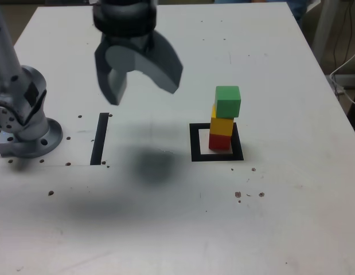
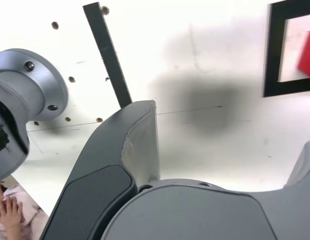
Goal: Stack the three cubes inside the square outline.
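Gripper (image 1: 141, 86) up high, upper left of the exterior view, jaws spread wide, nothing in them | black strip (image 1: 100, 138) below it on the white table (image 1: 292, 217) | lower right of centre: red cube (image 1: 219, 141) inside square outline (image 1: 195, 143), yellow cube (image 1: 221, 125) on it, green cube (image 1: 227, 101) topping the stack, slightly askew

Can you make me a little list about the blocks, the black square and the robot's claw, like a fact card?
tower: three cubes stacked, a bit crooked
top: green cube
middle: yellow cube
bottom: red cube
where: inside the square outline
claw: gripper open, empty, up in the air to the exterior view's left of the tower
also there: black strip, arm base, white table
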